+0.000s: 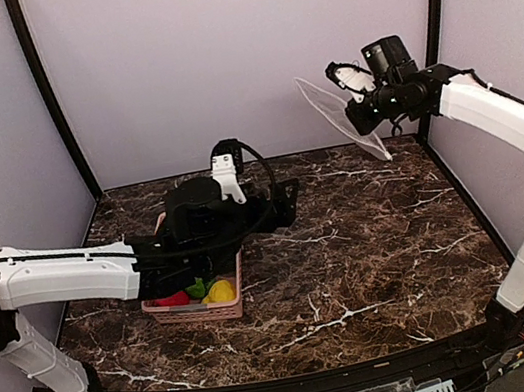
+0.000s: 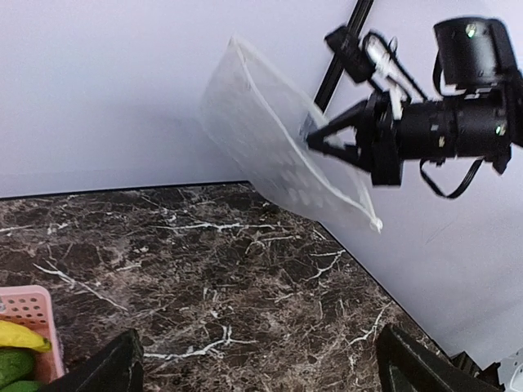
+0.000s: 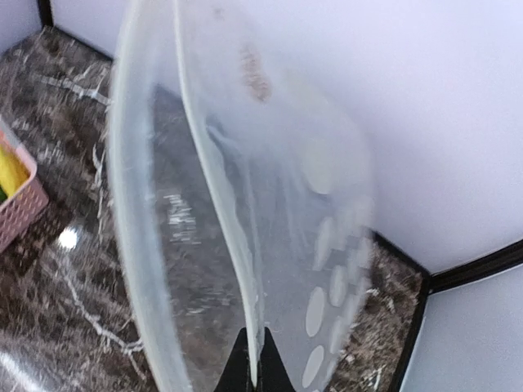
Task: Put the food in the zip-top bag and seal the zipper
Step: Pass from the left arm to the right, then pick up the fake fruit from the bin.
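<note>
Pale walls [image 1: 216,52] enclose our dark marbled worktop [image 1: 373,247]. Far right, our right claw [image 2: 309,140] pinches the zip-top bag [image 2: 261,139] aloft. Our left claw [image 2: 260,366] gapes wide.

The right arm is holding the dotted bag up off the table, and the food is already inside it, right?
Not quite: the bag is held up, but it's empty. The top view shows the food in the pink basket.

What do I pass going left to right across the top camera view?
The pink basket → open left claw → zip-top bag → right arm.
</note>
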`<state>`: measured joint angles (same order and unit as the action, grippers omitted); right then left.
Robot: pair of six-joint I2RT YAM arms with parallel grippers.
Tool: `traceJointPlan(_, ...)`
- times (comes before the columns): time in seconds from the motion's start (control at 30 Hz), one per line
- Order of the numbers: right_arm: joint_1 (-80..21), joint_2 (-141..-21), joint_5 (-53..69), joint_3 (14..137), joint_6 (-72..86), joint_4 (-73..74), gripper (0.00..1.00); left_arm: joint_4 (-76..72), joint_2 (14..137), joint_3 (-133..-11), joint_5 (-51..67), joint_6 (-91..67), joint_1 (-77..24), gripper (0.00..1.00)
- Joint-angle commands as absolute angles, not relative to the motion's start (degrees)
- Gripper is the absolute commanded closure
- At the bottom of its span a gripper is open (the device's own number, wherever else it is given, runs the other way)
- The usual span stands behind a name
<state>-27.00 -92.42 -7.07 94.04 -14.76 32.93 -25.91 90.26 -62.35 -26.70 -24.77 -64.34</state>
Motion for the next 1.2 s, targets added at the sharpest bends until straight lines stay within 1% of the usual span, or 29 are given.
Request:
traceJointPlan(0.0,-28.91,-92.59,0.56,84.29,-15.24,33.26,1.0,-17.56,82.32,-56.43,-30.11,-20.49,-63.99,0.01)
traceJointPlan(0.1,-28.96,-92.83,9.04,79.59,-13.55,32.5,1.0,-13.91,76.85,-53.53,-31.33,-17.16,-63.79,0.01)
traceJointPlan(0.17,-28.93,-92.96,12.55,77.71,-13.03,31.74,1.0,-8.02,75.04,-53.96,-29.99,-16.91,-62.67,0.01)
traceJointPlan(0.27,-28.97,-92.99,17.08,76.01,-12.86,30.65,1.0,5.66,74.53,-56.29,-31.17,-20.21,-60.83,0.01)
traceJointPlan(0.33,-28.99,-92.73,20.07,75.57,-13.41,30.75,1.0,13.73,74.76,-58.23,-34.14,-24.17,-60.59,0.01)
traceJointPlan(0.47,-28.9,-90.81,26.37,73.6,-16.39,30.57,1.0,26.15,75.8,-61.93,-37.53,-26.92,-60.56,0.01)
traceJointPlan(0.53,-28.92,-89.56,27.89,72.0,-17.05,30.34,1.0,28.58,75.84,-62.6,-40.29,-26.39,-60.56,0.01)
traceJointPlan(0.6,-28.79,-87.72,28.72,70.29,-18.09,30.04,1.0,26.75,75.33,-61.65,-43.93,-23.46,-60.56,0.01)
traceJointPlan(0.7,-28.28,-83.18,28.07,67.11,-18.99,29.51,1.0,24.97,75.66,-62.89,-43.69,-15.26,-60.56,0.01)
traceJointPlan(0.73,-27.96,-80.99,27.34,66.39,-19.15,29.53,1.0,25.54,76.42,-63.61,-45.24,-14.19,-60.56,0.01)
traceJointPlan(0.87,-27.16,-78.34,27.66,65.48,-20.97,32.32,1.0,31.41,79.45,-67.33,-54.57,-18.42,-59.96,0.01)
traceJointPlan(0.9,-26.94,-78.31,28.14,65.17,-20.99,32.43,1.0,34.11,80.2,-67.85,-54.31,-18.7,-58.98,0.01)
traceJointPlan(0.97,-26.69,-77.63,28.12,63.23,-21.22,29.59,1.0,36.77,82.5,-69.48,-48.48,-16.87,-56.76,0.01)
traceJointPlan(1.0,-26.64,-76.48,28.38,61.35,-21.44,26.74,1.0,37.41,84.17,-70.52,-42.64,-15.34,-55.98,0.01)
traceJointPlan(1.07,-26.63,-74.25,26.36,58.51,-19.95,21.86,1.0,39.91,86.46,-71.71,-36.72,-15.96,-53.96,0.01)
traceJointPlan(1.17,-26.26,-72.75,20.08,58.05,-17.37,19.33,1.0,42.61,87.78,-71.69,-30.17,-18.93,-51.59,0.07)
